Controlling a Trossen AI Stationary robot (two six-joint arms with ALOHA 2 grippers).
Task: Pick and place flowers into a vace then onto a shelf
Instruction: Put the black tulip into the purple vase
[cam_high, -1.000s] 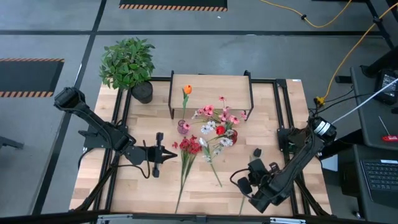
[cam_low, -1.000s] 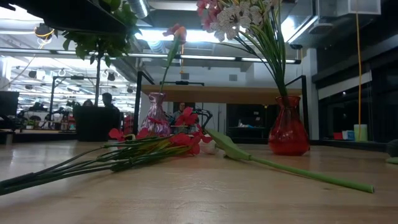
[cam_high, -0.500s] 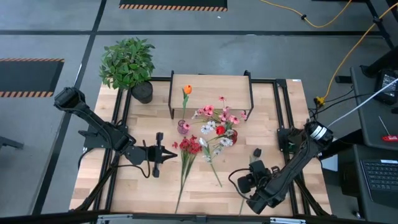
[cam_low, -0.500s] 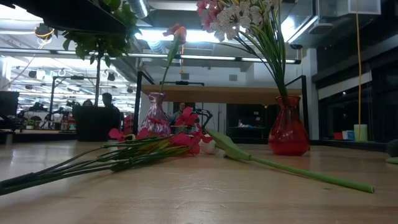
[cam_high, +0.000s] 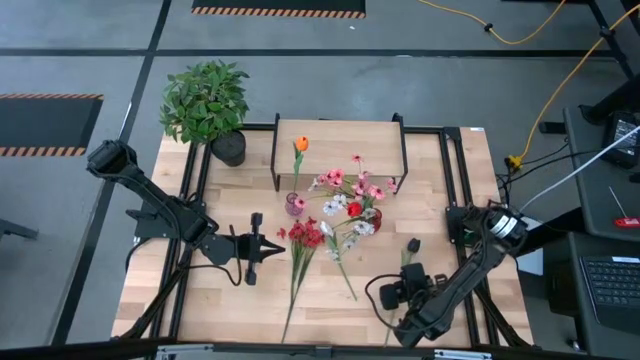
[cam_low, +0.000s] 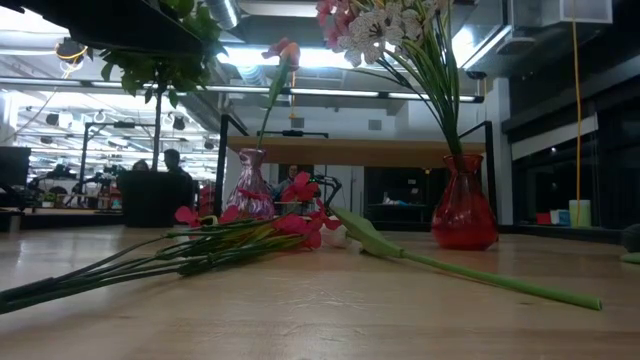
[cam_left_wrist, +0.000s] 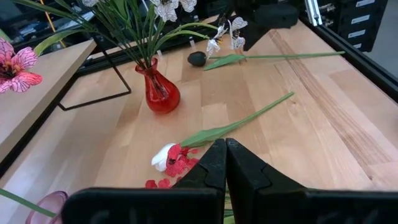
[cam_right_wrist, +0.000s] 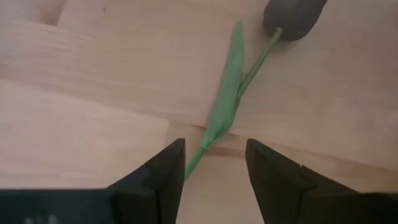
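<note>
My right gripper (cam_right_wrist: 211, 168) hangs with jaws part open just over a dark tulip (cam_right_wrist: 290, 14) lying flat on the table (cam_right_wrist: 93, 93); its stem runs lengthwise straight out from between my fingers, bloom at the far end. My left gripper (cam_left_wrist: 225, 163) is pinched closed, empty.
</note>
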